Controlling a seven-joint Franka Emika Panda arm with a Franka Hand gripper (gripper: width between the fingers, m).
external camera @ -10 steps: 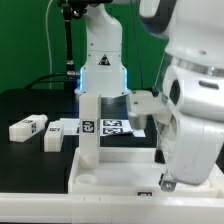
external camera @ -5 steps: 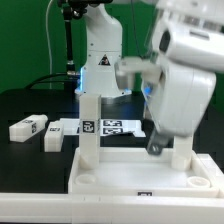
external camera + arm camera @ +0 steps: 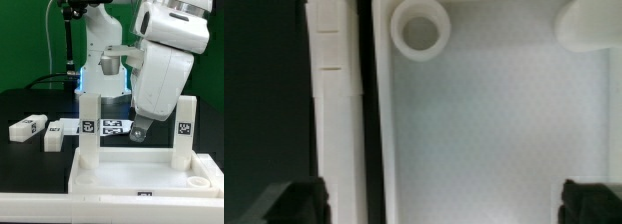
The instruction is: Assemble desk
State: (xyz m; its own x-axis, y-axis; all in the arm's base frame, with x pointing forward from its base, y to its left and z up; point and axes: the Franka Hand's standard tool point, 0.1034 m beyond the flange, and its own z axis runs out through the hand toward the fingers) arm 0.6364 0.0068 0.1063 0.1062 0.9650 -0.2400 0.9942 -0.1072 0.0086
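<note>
Marker board [image 3: 115, 126] flat on black table [image 3: 25, 105], tags up — green backdrop [image 3: 25, 40] behind.

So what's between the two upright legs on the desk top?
Only the open gripper hangs between the exterior view's left leg and right leg; the desk top below it is bare.

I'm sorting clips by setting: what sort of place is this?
Probably a robotics lab bench: a white robot arm over a black table, the marker board with printed tags, and a half-built desk.
</note>
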